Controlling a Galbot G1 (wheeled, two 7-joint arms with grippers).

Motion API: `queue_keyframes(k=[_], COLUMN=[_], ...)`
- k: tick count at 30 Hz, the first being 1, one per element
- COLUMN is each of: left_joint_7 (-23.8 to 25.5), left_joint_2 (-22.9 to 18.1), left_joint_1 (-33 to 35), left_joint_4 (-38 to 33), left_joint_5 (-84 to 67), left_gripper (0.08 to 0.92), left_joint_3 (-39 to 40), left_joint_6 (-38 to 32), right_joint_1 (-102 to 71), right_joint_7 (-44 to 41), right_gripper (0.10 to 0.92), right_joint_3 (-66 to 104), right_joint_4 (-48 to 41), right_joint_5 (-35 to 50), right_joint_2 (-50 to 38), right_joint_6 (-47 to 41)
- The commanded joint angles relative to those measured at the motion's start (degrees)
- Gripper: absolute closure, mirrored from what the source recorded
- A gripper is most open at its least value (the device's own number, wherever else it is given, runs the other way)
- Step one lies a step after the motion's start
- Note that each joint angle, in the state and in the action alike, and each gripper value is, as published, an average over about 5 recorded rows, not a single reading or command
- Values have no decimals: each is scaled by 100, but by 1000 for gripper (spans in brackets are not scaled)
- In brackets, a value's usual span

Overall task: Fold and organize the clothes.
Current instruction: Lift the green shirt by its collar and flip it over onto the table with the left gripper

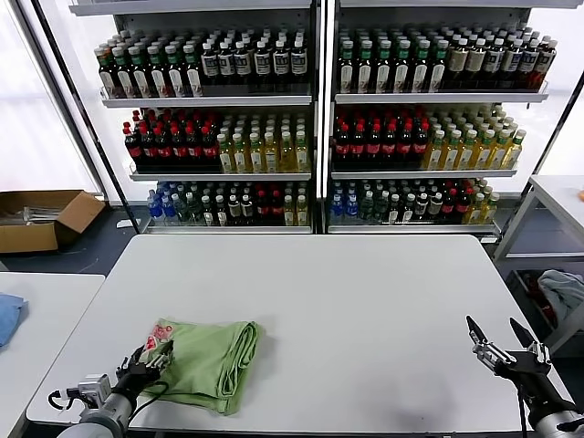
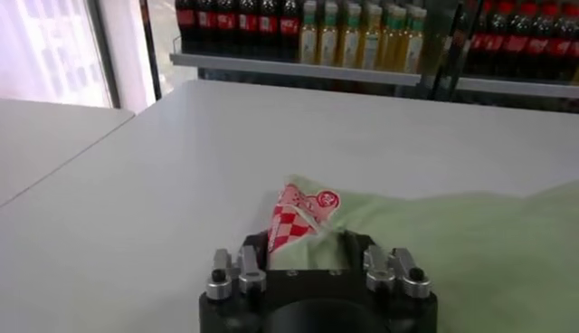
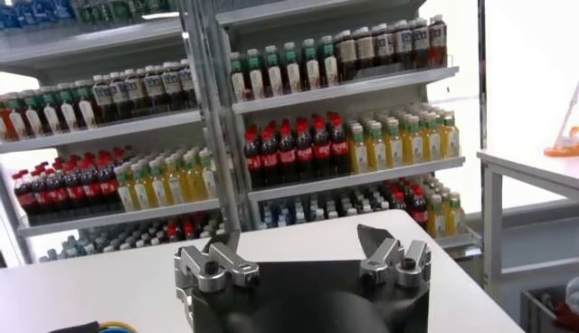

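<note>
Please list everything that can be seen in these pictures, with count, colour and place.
shirt: one visible, light green, red-and-white logo, folded, table's front left
table: one, white, centre
side table: one, white, left
blue cloth: one, on side table
cardboard box: one, brown, floor left
bottle shelves: two units, many bottles, behind
left end effector: at shirt's logo corner
right end effector: open, table's front right

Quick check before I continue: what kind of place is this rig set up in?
Probably a mock shop or retail test area: tall shelves packed with rows of bottled drinks stand behind a plain white table, and an open cardboard box sits on the floor at the left.
</note>
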Motion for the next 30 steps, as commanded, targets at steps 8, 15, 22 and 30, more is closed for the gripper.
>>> queue_keyframes(k=[8,15,22,30], left_joint_7=[-268,-436,-172,17], left_joint_2=[-112,54,949,1710], left_joint_1=[61,111,170,144], left_joint_4=[-47,-84,512,562], left_joint_5=[99,-134,-184,-197], left_gripper=[666,839,854,854], left_joint_3=[-296,-1398,-3023,-3605], left_joint_6=[-384,-469,-570,-422], right_joint_1=[22,53,93,184], right_joint_7=[0,-4,-12,-2], right_gripper=[203,203,203,203], right_joint_3=[2,-27,-36,-139], right_joint_4=[-1,-26,-105,-98], right_joint_5=[-1,2,20,3], right_joint_2=[19,57,28,51], right_joint_6=[0,14,65,66])
